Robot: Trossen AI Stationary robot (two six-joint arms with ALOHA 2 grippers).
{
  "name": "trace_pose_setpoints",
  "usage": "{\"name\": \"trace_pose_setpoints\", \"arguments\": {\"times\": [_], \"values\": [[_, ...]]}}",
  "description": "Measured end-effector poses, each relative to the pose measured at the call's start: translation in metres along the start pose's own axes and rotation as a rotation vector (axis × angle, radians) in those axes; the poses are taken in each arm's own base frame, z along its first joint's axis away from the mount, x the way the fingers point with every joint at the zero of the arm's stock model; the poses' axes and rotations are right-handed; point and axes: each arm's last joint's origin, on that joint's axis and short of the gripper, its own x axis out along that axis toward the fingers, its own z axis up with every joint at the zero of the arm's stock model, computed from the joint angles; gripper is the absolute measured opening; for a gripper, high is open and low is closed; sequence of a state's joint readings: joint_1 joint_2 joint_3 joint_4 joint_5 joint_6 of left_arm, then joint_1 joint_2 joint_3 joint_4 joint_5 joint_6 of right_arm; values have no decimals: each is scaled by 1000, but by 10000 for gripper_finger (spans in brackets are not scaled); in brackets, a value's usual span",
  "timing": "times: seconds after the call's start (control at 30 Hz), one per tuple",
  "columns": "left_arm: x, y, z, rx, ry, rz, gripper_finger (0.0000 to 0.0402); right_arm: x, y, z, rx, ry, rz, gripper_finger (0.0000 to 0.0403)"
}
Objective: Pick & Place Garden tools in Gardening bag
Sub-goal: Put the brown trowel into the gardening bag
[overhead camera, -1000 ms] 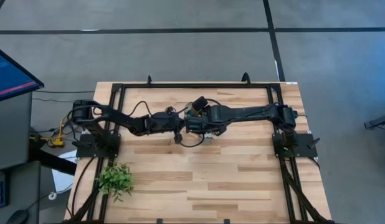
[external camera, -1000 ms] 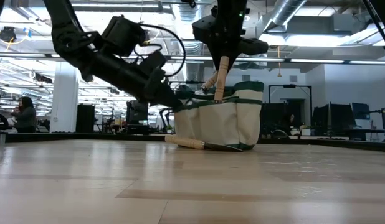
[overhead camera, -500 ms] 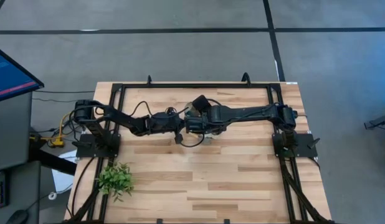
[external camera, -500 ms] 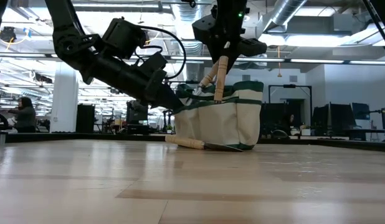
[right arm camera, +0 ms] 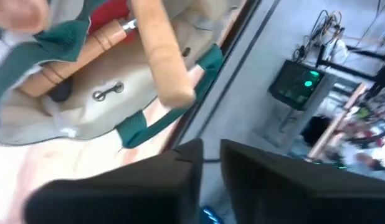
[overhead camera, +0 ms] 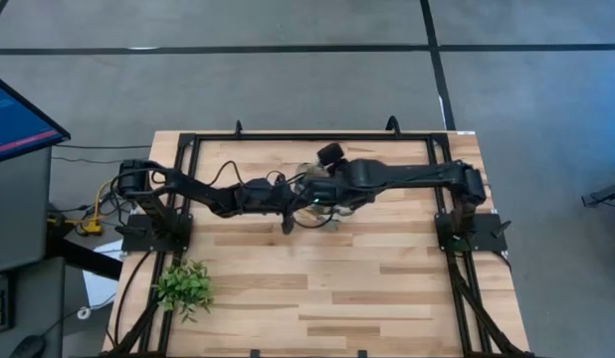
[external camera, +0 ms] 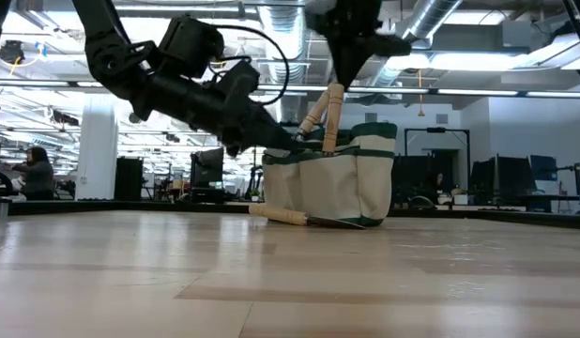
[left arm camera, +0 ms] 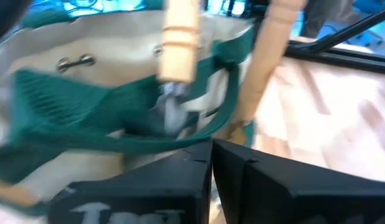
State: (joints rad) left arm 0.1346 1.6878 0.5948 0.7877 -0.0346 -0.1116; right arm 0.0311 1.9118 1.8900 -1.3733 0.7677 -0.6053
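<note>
Busy workshop behind; wooden table (external camera: 130, 272). Right gripper (external camera: 351, 70) hangs nearly closed, empty, at twelve o'clock over the gardening bag (external camera: 332, 183). The upright trowel handle (external camera: 332, 117) could tip out. Left gripper (external camera: 282, 143), closed, pinches the bag's rim.

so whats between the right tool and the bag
Low view: one upright light wooden handle rises from the beige green-trimmed fabric bag toward the right tool.

beige bag (external camera: 339, 183) — dark green trim

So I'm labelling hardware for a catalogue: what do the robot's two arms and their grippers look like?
Both arms are dark, near-black jointed links rising from black bracket bases, with loose black cables looping along them. The left arm carries a boxy black wrist block; the left gripper has flat, angular black fingers. The right arm looks the same, and the right gripper has matching blocky black fingers.
</note>
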Motion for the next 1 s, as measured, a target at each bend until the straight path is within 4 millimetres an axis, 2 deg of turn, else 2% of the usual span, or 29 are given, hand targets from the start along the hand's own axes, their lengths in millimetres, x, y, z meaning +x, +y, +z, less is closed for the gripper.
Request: {"name": "trace_pose_setpoints", "arguments": {"times": [0.13, 0.33, 0.43, 0.6, 0.73, 0.83, 1.0], "values": [[0, -5, 6, 8, -15, -20, 2, -22, -8, -22, 150, -87, 37, 6], [-14, -8, 26, 54, -76, -22, 2, -45, -15, -43, 359, -232, 109, 3], [-23, -9, 38, 61, -107, -24, 2, -49, -17, -44, 427, -284, 132, 2], [-25, -10, 44, 79, -127, -19, 2, -49, -18, -42, 473, -295, 133, 1], [-17, -11, 48, 78, -136, 20, 2, -45, -16, -39, 500, -301, 145, 0], [-12, -12, 47, 88, -131, 57, 2, -35, -10, -31, 495, -347, 230, 0], [-10, -11, 38, 86, -59, 80, 2, -13, -3, -34, 510, -331, 288, 0]]}}
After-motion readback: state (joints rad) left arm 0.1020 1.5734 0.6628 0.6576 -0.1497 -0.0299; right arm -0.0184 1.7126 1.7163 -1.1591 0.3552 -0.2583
